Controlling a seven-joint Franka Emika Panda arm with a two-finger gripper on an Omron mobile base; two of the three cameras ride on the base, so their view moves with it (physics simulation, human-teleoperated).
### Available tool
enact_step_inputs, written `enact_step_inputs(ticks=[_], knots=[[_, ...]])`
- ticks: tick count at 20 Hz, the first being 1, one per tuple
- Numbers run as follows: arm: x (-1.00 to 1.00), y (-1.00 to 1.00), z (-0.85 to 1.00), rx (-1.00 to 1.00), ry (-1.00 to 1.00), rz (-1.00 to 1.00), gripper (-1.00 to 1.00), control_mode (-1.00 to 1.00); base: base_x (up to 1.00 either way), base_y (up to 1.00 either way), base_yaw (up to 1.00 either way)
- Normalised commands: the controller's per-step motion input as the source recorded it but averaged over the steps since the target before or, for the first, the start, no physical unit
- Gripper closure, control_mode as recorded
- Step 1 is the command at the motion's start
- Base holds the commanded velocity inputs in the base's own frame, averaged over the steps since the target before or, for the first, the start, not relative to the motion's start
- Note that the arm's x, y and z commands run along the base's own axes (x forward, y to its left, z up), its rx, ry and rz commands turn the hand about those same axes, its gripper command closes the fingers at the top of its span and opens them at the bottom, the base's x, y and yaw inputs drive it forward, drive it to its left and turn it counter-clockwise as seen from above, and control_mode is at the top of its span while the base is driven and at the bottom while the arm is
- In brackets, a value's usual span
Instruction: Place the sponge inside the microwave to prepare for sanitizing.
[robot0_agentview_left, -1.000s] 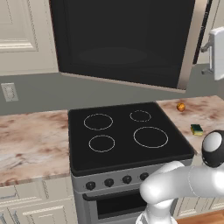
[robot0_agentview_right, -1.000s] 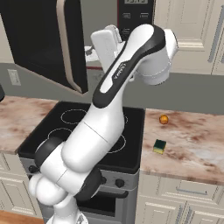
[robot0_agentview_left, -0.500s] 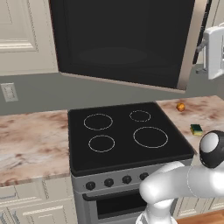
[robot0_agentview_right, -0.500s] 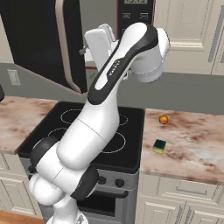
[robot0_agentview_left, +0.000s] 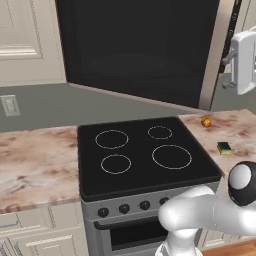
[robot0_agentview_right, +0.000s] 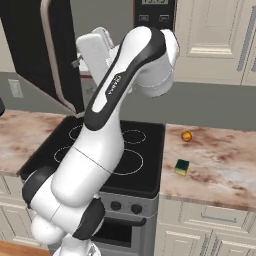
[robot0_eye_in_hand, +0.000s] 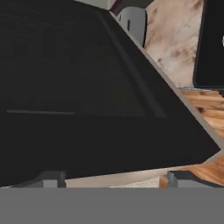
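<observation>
The sponge (robot0_agentview_left: 224, 148) (robot0_agentview_right: 182, 166), a small yellow block with a green top, lies on the marble counter right of the stove. The microwave hangs above the stove with its dark door (robot0_agentview_left: 135, 50) (robot0_agentview_right: 27, 50) swung open. A curved beige handle (robot0_agentview_left: 210, 55) (robot0_agentview_right: 52, 55) runs along the door's free edge. My gripper (robot0_agentview_left: 229, 70) (robot0_agentview_right: 80, 59) is raised high beside that handle edge, far above the sponge. In the hand view the gripper (robot0_eye_in_hand: 116, 179) faces the dark door (robot0_eye_in_hand: 87, 87), its fingertips (robot0_eye_in_hand: 50, 178) wide apart with nothing between them.
A black stove (robot0_agentview_left: 145, 155) (robot0_agentview_right: 125, 155) with four burner rings sits under the open door. A small orange ball (robot0_agentview_left: 206, 121) (robot0_agentview_right: 186, 136) rests on the counter behind the sponge. The microwave's button panel (robot0_agentview_right: 155, 12) is at the top. Cream cabinets (robot0_agentview_right: 215, 40) flank it.
The hand has swung left toward the door's handle edge and dropped slightly. The sponge and the orange ball have stayed where they were, and the door has swung further open.
</observation>
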Motion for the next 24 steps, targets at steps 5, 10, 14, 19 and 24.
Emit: enact_step_inputs(ticks=[5,10,14,19,24], knots=[[-0.83,0.75,-0.14,0.00,-0.06,0.00,-1.00,-1.00,0.00,0.00,0.00],[-0.84,0.92,-0.30,0.00,-0.03,0.00,-1.00,-1.00,0.00,0.00,0.00],[-0.65,1.00,-0.36,0.00,0.00,0.00,-1.00,-1.00,0.00,0.00,0.00],[-0.37,1.00,-0.28,0.00,0.00,0.00,-1.00,-1.00,0.00,0.00,0.00],[-0.20,0.87,-0.05,0.00,0.00,0.00,-1.00,-1.00,0.00,0.00,0.00]])
